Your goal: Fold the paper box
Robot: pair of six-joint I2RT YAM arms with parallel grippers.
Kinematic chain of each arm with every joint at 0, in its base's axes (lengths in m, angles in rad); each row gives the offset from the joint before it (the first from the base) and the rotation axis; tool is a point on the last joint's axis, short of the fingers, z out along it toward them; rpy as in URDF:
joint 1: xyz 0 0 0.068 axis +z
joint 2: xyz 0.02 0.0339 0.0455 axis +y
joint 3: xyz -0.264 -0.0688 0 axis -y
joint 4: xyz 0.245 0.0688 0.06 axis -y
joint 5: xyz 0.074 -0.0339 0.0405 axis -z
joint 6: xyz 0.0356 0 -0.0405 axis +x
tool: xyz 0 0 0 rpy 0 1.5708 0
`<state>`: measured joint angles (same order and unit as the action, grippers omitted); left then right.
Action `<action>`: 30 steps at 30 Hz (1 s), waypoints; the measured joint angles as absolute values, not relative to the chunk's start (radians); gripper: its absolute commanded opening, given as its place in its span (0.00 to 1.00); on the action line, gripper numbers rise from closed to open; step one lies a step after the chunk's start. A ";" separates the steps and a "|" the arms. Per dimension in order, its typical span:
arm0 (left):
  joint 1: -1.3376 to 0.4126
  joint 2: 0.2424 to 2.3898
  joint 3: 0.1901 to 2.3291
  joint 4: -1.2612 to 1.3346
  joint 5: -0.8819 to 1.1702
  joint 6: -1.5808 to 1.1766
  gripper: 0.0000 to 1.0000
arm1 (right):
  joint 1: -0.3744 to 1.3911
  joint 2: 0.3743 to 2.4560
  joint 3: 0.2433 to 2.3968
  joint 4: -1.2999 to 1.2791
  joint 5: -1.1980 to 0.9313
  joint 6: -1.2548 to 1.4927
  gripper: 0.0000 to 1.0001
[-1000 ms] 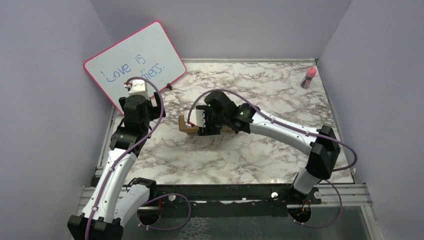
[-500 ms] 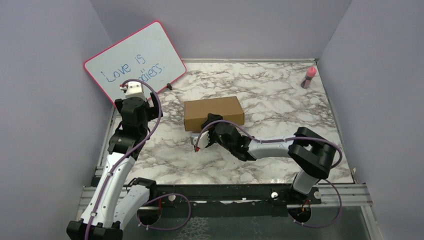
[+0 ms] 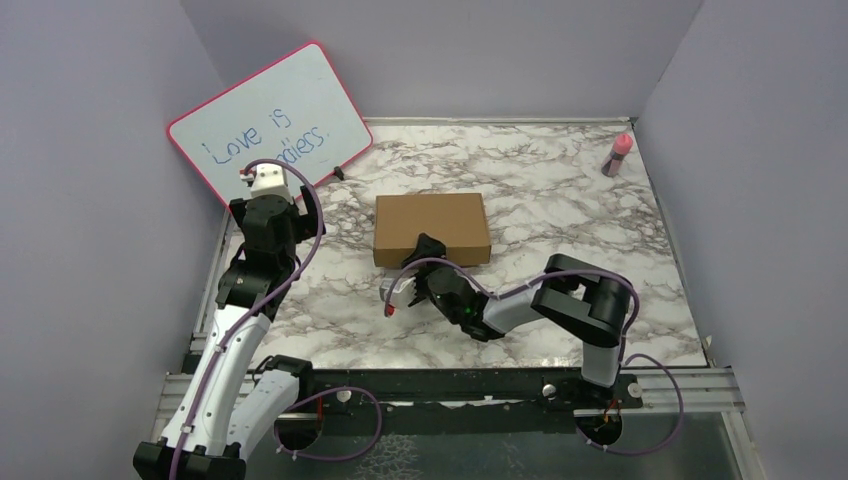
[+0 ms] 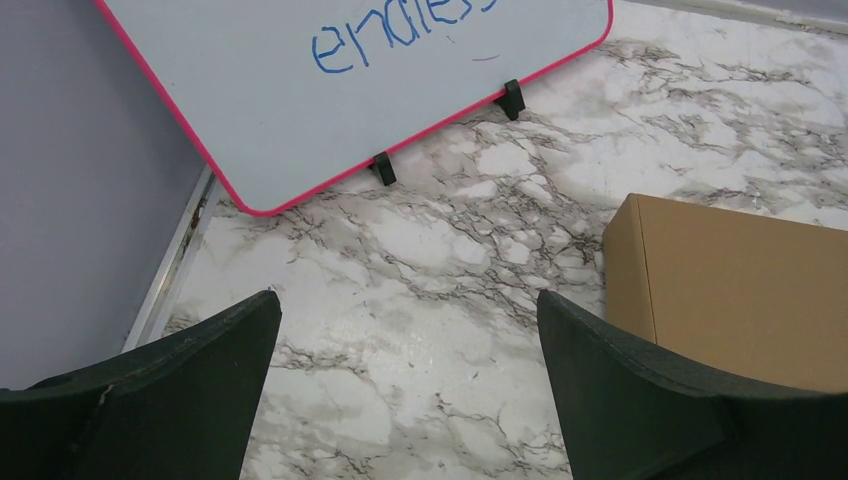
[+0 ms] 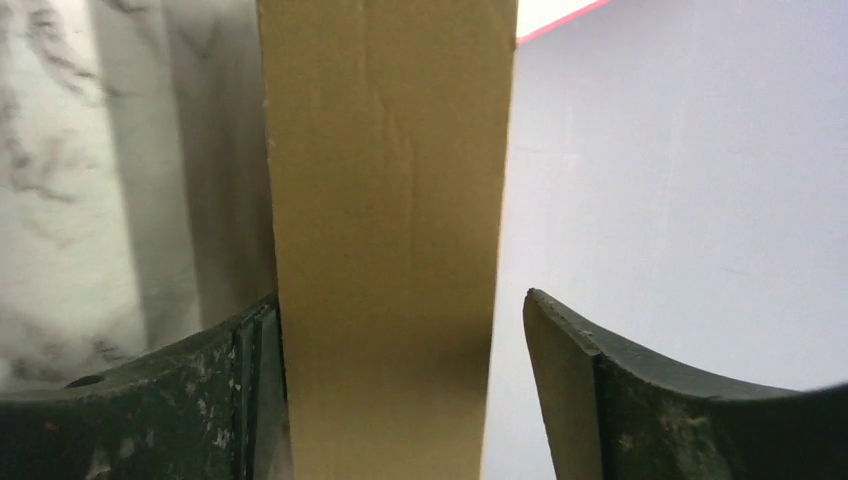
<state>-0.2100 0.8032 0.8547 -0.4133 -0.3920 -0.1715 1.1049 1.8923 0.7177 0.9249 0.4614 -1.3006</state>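
At the far left a whiteboard [image 3: 270, 125] leans against the lilac wall [image 3: 90, 200]. It is smooth, pink-framed with rounded corners, carries blue handwriting, and stands on two small black feet on the table. My left gripper [image 4: 407, 300] hangs just in front of it. Its dark, matte fingers [image 4: 190, 390] are spread wide with nothing between them, only bare marble-patterned table [image 3: 560, 200] below. There is free tabletop between the board's lower edge and the box.

The paper box [image 3: 432, 228] lies flat near the middle of the table. It is plain brown corrugated cardboard, closed into a shallow rectangle with crisp straight edges and square corners. In my left wrist view its left wall shows as a narrow, slightly darker face.

My right gripper [image 5: 400, 310] sits low at the box's near long edge. The jaws are apart and straddle the cardboard side. One scuffed black finger [image 5: 240, 380] looks to be against the card, while the other stands just clear, with a thin gap showing. The right arm is folded back close to the table.

Far right, near the back corner, a small pink bottle [image 3: 620, 153] stands upright, well apart from the box, with open marble between them.
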 measured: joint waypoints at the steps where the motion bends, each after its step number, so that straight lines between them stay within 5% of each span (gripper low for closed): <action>1: -0.210 0.803 0.854 -0.413 -0.392 -0.171 0.99 | 1.111 1.890 0.718 0.906 0.466 -1.282 0.94; 3: -0.211 0.803 0.854 -0.413 -0.392 -0.171 0.99 | 1.126 1.880 0.718 0.838 0.471 -1.237 1.00; 21: -0.242 0.733 0.799 -0.389 -0.381 -0.171 0.99 | 1.142 1.594 0.994 -0.069 0.265 -0.548 1.00; 30: -0.244 0.608 0.744 -0.328 -0.380 -0.171 0.99 | 0.773 1.486 1.030 -0.107 0.150 -0.143 1.00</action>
<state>-0.2436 0.6079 0.7437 -0.3283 -0.3798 -0.1715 0.7731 1.4860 1.0298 -0.1070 0.1505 -0.1432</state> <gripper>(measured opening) 0.988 0.998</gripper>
